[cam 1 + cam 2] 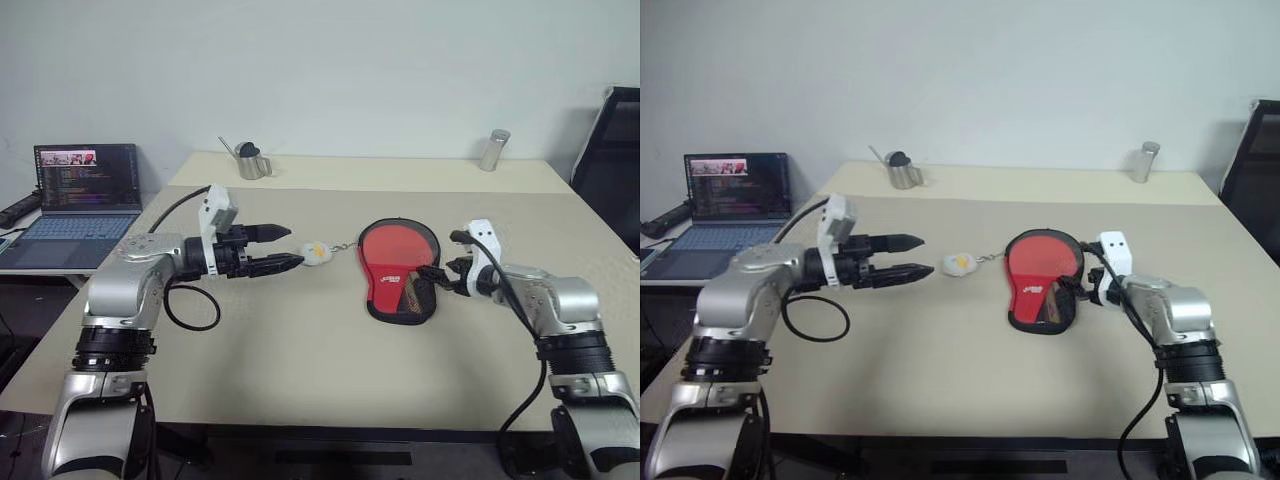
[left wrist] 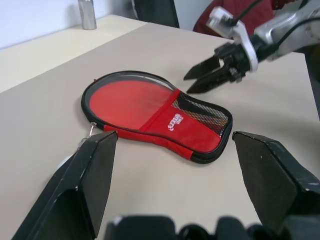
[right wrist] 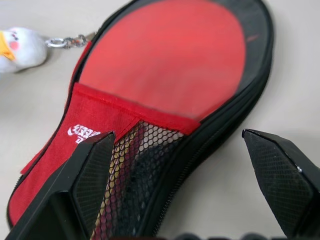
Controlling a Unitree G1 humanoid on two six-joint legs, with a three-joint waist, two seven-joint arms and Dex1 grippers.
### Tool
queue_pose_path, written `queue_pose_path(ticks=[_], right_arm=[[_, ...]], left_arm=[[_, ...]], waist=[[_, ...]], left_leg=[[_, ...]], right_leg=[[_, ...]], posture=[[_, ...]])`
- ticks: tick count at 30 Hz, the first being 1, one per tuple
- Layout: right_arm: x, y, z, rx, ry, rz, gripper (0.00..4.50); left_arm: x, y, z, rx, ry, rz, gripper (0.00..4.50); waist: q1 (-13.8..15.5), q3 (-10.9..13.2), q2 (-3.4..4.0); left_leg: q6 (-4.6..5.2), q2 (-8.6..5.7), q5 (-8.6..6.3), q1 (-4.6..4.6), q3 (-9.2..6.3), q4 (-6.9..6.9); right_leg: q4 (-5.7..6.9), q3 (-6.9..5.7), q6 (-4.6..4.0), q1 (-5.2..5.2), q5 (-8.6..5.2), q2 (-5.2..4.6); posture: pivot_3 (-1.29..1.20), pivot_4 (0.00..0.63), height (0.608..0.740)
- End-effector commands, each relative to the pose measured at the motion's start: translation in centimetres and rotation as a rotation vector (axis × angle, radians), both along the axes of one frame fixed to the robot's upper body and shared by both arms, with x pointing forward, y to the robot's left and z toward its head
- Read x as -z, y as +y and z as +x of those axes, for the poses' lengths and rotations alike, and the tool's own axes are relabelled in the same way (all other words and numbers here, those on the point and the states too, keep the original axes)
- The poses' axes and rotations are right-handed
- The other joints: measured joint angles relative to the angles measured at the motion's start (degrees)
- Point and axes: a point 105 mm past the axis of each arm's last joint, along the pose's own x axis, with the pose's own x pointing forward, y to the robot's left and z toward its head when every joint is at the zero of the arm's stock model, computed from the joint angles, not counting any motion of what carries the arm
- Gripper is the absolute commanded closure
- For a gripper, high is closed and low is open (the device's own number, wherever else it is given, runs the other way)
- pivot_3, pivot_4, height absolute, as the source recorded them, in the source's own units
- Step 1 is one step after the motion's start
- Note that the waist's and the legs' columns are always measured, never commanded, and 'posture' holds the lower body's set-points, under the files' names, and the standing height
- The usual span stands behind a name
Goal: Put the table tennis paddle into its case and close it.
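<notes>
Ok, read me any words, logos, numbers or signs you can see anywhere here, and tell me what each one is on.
White logo with lettering on the red band of the case: too blurred to read, only a swoosh mark and small characters show.
Lines of text on the laptop screen: too small to read.
The white keychain charm by the case carries a printed face, no words.
The metal cup and metal canister: no readable markings.

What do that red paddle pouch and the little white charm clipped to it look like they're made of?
The case looks like woven red fabric with a printed white logo, a black mesh pocket and a black zipped edge. The white charm seems soft, perhaps plush or rubber; it hangs on a shiny, metal-looking chain.
</notes>
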Motion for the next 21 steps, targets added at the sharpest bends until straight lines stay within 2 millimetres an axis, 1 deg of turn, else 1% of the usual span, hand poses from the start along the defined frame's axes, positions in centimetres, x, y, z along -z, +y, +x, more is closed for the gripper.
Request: queue_pose_path(ticks=[1,5,9,13,18,21], right_arm=[[0.5,-0.1,0.7,0.023,0.0,-0.018,0.02],[1.9,0.1,0.8,0.019,0.052,-0.012,0.02],[3.1,1.4,0.6,-0.007,0.115,0.067,0.02],[3.4,2.1,0.8,-0.01,0.145,0.115,0.02],[4.0,2.7,0.8,-0.031,0.176,0.113,0.02],[4.3,3.6,0.7,-0.064,0.183,0.087,0.02]], left_arm=[[-1.6,0.3,-0.6,-0.009,-0.059,-0.006,0.47],[-1.7,0.3,-0.6,-0.019,-0.065,-0.005,0.47],[-1.7,0.3,-0.5,-0.03,-0.07,-0.01,0.47],[-1.8,0.2,-0.3,-0.036,-0.074,-0.009,0.47],[-1.8,0.2,-0.2,-0.041,-0.08,-0.002,0.47],[-1.8,0.1,-0.1,-0.04,-0.081,0.0,0.47]], waist=[[-0.1,0.0,0.0],[-0.6,0.0,0.01],[-0.9,0.0,-0.01],[-1.4,0.0,-0.03],[-1.6,0.0,-0.03],[-1.7,0.0,-0.04]], left_leg=[[0.0,0.0,0.0,0.0,0.0,0.0],[0.0,0.0,0.0,0.02,0.0,0.0],[0.0,0.0,0.0,0.05,0.01,0.0],[0.0,0.03,0.0,0.13,0.05,-0.01],[0.0,0.04,0.0,0.41,0.17,-0.03],[-0.01,0.07,0.0,0.49,0.19,-0.05]], right_leg=[[0.0,0.0,0.0,0.0,0.0,0.0],[0.05,0.0,0.0,-0.01,0.0,0.0],[0.07,0.01,0.0,0.0,0.0,0.0],[0.16,0.05,0.0,0.01,0.0,0.01],[0.42,0.15,0.0,0.09,0.0,0.02],[0.52,0.16,0.0,0.11,0.0,0.05]], posture=[[0.0,0.15,0.74],[0.0,0.15,0.74],[0.0,0.15,0.74],[0.0,0.15,0.74],[0.0,0.15,0.74],[0.0,0.15,0.74]])
